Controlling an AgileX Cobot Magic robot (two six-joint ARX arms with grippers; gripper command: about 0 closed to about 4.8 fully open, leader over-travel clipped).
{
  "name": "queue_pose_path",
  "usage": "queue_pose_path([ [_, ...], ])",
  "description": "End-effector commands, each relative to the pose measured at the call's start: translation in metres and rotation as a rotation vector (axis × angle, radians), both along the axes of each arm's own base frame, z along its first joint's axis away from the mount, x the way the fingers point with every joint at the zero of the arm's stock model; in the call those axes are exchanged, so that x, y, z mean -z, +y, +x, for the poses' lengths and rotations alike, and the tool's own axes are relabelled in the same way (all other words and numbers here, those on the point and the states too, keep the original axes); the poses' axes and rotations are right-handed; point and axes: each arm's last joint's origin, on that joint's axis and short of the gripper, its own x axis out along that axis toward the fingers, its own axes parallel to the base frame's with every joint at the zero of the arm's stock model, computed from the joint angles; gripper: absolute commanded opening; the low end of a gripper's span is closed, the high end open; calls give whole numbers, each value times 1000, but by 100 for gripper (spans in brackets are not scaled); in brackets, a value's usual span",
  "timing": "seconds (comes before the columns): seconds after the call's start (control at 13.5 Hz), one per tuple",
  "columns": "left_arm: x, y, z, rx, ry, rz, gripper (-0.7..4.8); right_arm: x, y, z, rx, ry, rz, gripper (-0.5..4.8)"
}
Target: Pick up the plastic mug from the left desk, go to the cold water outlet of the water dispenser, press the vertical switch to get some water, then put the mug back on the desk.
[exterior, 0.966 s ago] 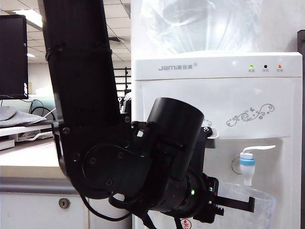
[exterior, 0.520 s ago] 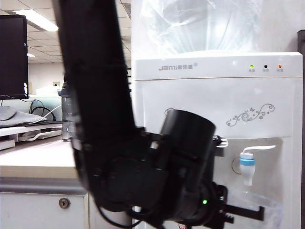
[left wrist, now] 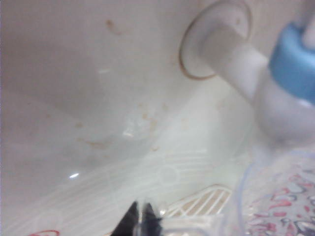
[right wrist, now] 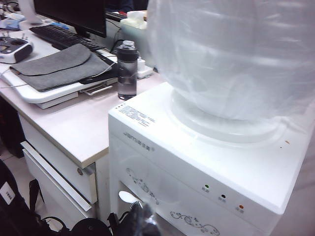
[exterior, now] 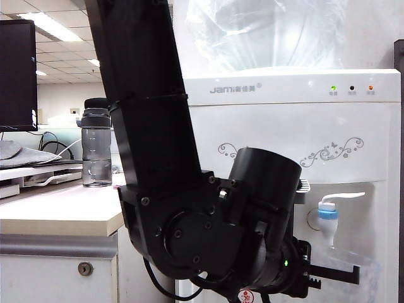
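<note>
Plastic mug (exterior: 353, 268) in left gripper (exterior: 344, 274) under cold water outlet (exterior: 328, 218); right gripper unseen.

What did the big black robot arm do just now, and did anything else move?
The left arm swung right and lower, carrying the plastic mug along under the cold water outlet. The left gripper stayed shut on the mug. That uncovered the grey bottle on the left desk. The water dispenser stayed put.

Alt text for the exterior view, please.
The left arm's shut left gripper holds the clear plastic mug under the blue-collared cold water outlet of the white water dispenser. A grey bottle stands on the left desk.
</note>
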Motion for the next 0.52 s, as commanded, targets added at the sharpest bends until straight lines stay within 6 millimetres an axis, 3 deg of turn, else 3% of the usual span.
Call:
queue_pose_path([
  [0.07, -3, -2, 0, -16, 3, -51, -6, 2, 0, 0, 4, 12, -19, -1],
  [0.52, -6, -3, 0, -44, -11, -91, -6, 3, -1, 0, 4, 19, -26, -1],
])
